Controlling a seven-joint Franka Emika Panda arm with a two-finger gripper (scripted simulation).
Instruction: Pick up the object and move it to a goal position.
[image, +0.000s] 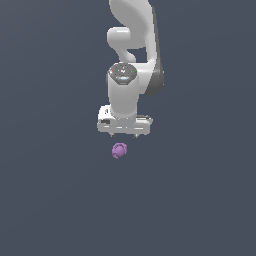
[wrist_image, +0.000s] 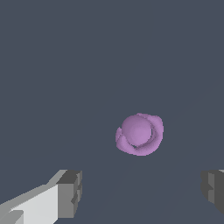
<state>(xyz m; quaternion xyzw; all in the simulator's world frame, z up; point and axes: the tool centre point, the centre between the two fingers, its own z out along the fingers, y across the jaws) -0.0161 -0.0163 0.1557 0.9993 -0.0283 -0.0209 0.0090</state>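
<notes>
Gripper (image: 124, 135) points downward, jaws spread wide apart, holding nothing. Purple object (image: 119, 150) lies on the dark grey floor (image: 200, 200) near the fingertips (wrist_image: 70, 194), not touched.

We've got a pretty limited palette here. The object (image: 119, 150) is a soft purple, lilac on its rounded dome and a bit darker in the creases between its lumps. The arm (image: 131, 40) is glossy white with a dark grey band down its side and a dark cap showing tiny red and green specks. The claw (image: 124, 135) is white too, and its fingertips (wrist_image: 70, 194) look dark grey up close. The surface (image: 50, 200) is plain slate blue-grey, no pattern anywhere.
</notes>
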